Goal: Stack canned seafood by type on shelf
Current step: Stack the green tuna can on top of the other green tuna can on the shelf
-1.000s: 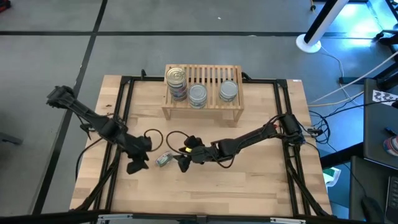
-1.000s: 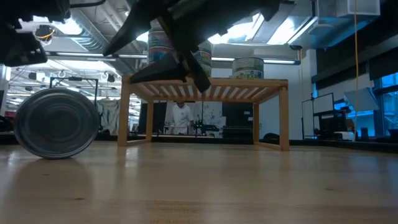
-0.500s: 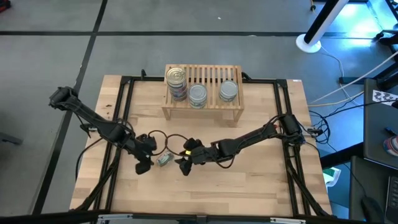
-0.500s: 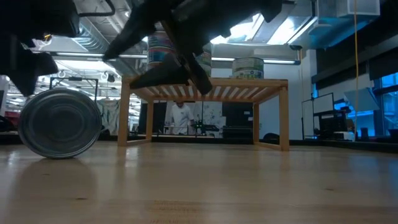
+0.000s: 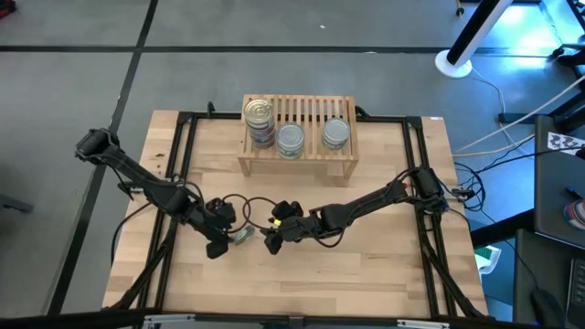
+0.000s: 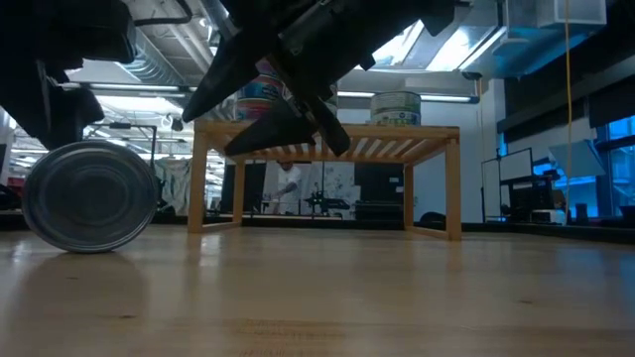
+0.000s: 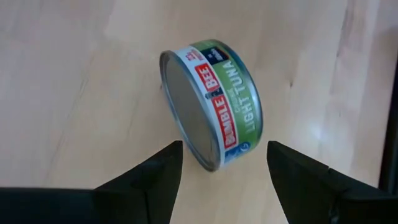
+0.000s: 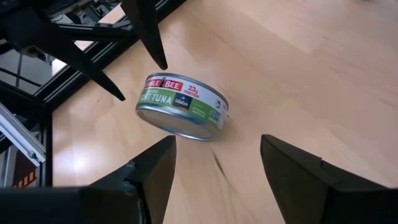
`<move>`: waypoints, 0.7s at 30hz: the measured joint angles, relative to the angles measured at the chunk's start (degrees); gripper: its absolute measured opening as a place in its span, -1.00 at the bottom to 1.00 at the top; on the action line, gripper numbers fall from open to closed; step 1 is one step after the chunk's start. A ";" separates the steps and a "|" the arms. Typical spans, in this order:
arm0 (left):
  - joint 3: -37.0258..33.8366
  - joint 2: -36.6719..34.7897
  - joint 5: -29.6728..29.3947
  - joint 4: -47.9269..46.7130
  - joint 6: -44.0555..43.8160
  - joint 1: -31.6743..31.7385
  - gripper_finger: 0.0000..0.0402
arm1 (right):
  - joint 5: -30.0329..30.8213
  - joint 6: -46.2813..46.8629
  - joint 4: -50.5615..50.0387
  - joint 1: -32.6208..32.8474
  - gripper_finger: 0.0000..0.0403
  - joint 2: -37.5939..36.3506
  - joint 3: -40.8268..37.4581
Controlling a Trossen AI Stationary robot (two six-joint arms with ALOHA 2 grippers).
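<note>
We find a green-labelled tin (image 5: 241,235) standing on its edge on the table (image 5: 366,274), near of the shelf (image 5: 298,157) and well apart from it. The left gripper (image 5: 225,236) sits just left of the tin, its fingers (image 7: 152,174) apart and holding nothing. The right gripper (image 5: 274,236) sits just right of it, fingers (image 8: 149,168) likewise apart and empty. On the shelf we note a stack of tins (image 5: 260,122) at the left, a stack of two in the middle and one tin at the right.
</note>
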 joint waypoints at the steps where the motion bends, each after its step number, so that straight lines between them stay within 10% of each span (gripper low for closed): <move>1: 0.00 0.25 -0.31 0.30 -0.02 0.02 0.13 | 0.02 0.00 0.02 -0.02 0.17 0.00 0.00; 21: 0.00 1.69 -3.23 3.92 -0.05 0.02 0.13 | 2.37 3.14 0.86 0.02 0.17 2.19 0.00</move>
